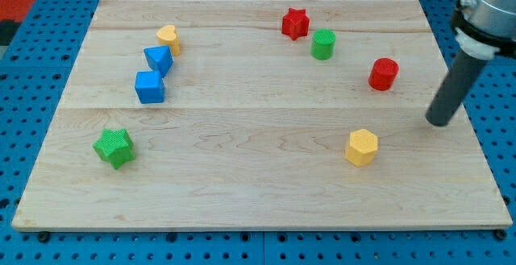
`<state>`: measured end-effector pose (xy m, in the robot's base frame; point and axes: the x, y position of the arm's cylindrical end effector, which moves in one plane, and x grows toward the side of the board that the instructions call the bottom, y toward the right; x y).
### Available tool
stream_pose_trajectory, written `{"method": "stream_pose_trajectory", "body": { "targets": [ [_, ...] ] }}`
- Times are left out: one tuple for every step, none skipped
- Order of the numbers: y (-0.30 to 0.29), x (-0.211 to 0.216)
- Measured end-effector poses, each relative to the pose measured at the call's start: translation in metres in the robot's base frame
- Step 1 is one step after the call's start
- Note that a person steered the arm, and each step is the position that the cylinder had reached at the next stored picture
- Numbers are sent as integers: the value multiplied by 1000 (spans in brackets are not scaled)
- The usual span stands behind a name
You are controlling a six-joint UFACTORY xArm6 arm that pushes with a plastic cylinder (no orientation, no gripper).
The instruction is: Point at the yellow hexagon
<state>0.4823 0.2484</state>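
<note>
The yellow hexagon [361, 146] lies on the wooden board at the view's lower right. My tip [439, 122] rests on the board to the right of the hexagon and slightly above it, about a block and a half's width apart, not touching it. The dark rod rises from the tip toward the view's top right corner. A red cylinder [384, 74] sits above the hexagon, to the left of the rod.
A red star [295, 23] and a green cylinder [323, 44] sit at the top centre. A yellow heart [168, 37], a blue triangle [158, 58] and a blue cube [150, 87] cluster at the upper left. A green star [113, 146] lies at the lower left.
</note>
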Motion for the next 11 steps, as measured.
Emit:
{"method": "stream_pose_trajectory", "body": {
  "targets": [
    [4,27],
    [4,50],
    [4,65],
    [3,75],
    [-15,70],
    [-44,69],
    [-63,67],
    [-63,64],
    [-63,60],
    [-63,56],
    [-63,55]
  ]
}}
